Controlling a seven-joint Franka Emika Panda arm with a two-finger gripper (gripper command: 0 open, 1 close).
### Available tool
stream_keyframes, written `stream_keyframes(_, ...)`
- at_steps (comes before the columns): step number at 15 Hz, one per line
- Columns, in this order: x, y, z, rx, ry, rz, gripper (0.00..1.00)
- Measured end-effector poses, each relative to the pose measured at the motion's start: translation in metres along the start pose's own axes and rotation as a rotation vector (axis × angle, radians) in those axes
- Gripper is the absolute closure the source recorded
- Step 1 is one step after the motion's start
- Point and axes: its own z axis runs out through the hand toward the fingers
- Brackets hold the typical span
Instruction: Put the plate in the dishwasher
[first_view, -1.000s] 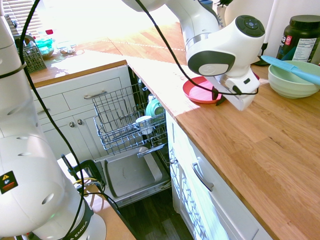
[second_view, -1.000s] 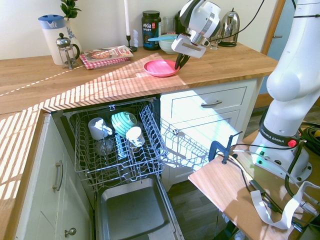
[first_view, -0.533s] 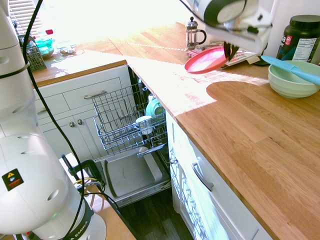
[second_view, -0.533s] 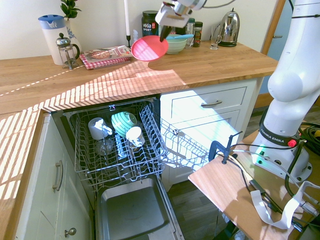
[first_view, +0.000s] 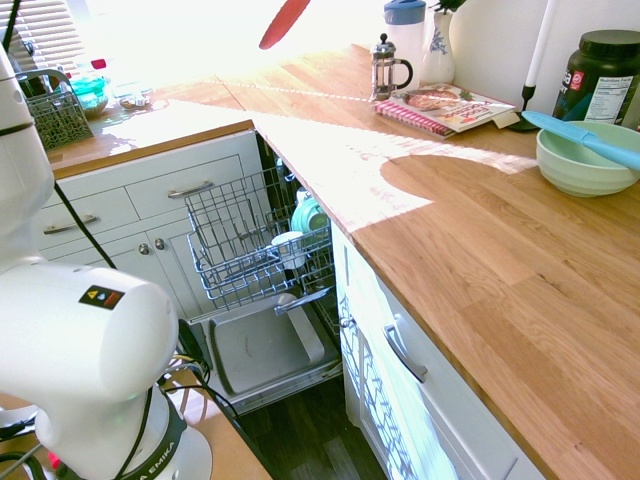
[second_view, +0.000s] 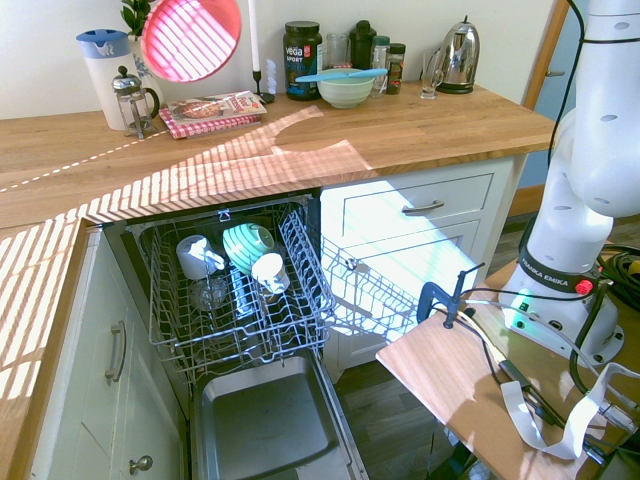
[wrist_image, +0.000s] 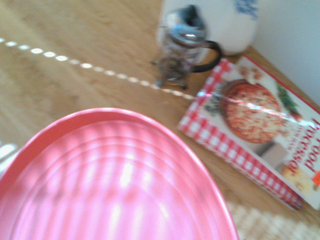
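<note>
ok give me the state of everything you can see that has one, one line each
pink plate: raised, tilted, clear of the counter
dishwasher: open
wire rack: pulled out, partly loaded
striped bowl: in the rack, tipped
protein tub: lidded, upright
blue utensil: lying across the green bowl

Seen in the second exterior view, a French press (second_view: 133, 104) stands at nine o'clock from the cookbook (second_view: 213, 108). The kettle (second_view: 459, 58) stands at three from the counter bowl (second_view: 344, 92). Inside the dishwasher rack (second_view: 235, 315), a mug (second_view: 196, 260) sits at nine from the nested bowls (second_view: 247, 246).
</note>
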Motion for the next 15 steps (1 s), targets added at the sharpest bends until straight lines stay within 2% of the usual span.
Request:
stream_keyframes(2,-0.112,-0.058,0.065,-0.067,0.046,-0.137,1.0)
stream_keyframes(3,-0.162,-0.066,0.111,-0.113,0.066,-0.206,1.0)
stream_keyframes(4,-0.206,-0.064,0.152,-0.162,0.087,-0.272,1.0)
stream_keyframes(6,-0.269,-0.047,0.204,-0.254,0.135,-0.395,1.0)
stream_keyframes(10,-0.32,-0.055,0.232,-0.406,0.24,-0.593,1.0)
stream_keyframes(13,-0.332,-0.086,0.26,-0.505,0.299,-0.743,1.0)
stream_keyframes(15,-0.331,-0.107,0.277,-0.532,0.299,-0.798,1.0)
